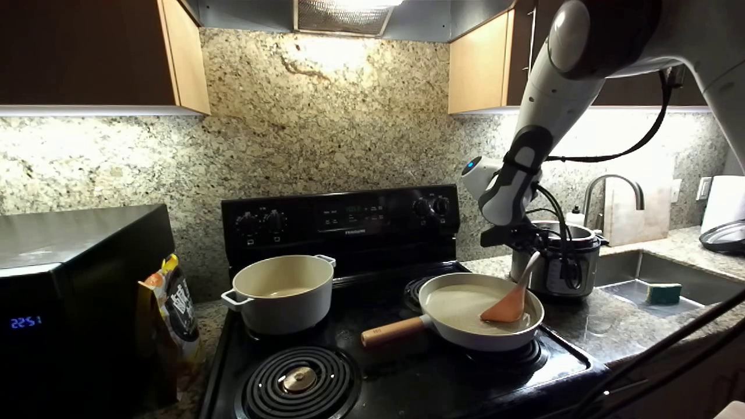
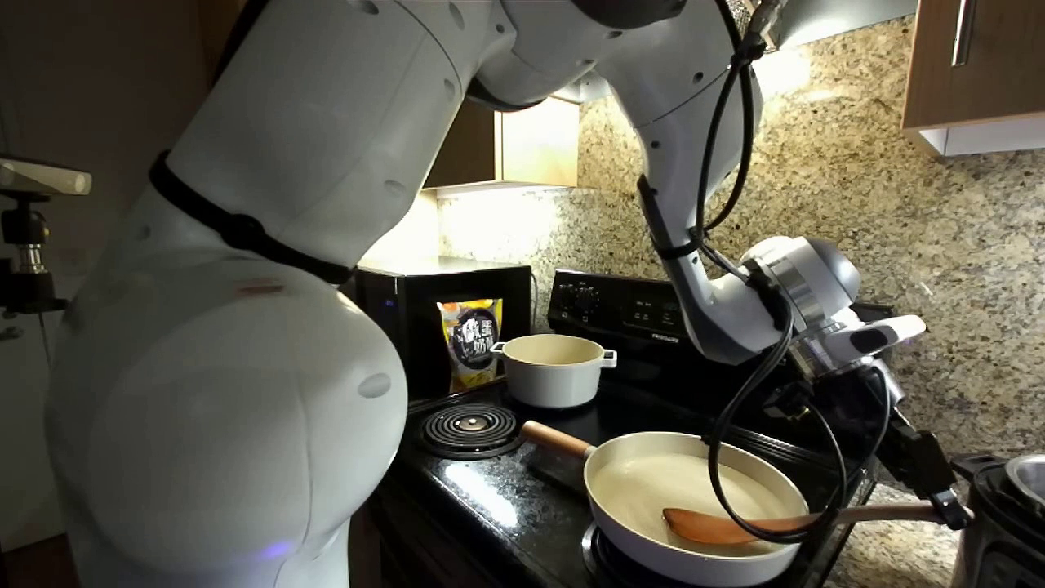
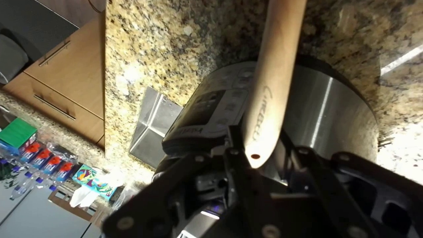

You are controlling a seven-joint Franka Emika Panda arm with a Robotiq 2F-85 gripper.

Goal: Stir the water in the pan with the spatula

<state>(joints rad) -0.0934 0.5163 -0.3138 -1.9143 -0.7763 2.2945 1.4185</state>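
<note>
The cream-white pan [image 1: 483, 340] stands on the front right burner; it also shows in an exterior view [image 2: 624, 535]. Pale shallow water [image 1: 457, 305] covers its floor. The wooden spatula [image 1: 507, 305] slants down into the pan, its flat blade in the water toward the side away from the pan's handle [image 1: 396, 330]. My gripper [image 2: 947, 506] is shut on the top end of the spatula's handle, beyond the pan's rim. In the wrist view, the fingers [image 3: 261, 137] stand on both sides of the handle end [image 3: 277, 66]; the blade is out of that view.
A deeper cream pot [image 1: 285, 308] stands on the rear left burner. A steel pressure cooker [image 1: 585, 265] stands close beside the gripper and pan. A sink [image 1: 713, 279] with a sponge [image 1: 663, 294] lies beyond it. A snack bag [image 2: 473, 343] leans by the microwave [image 2: 408, 327].
</note>
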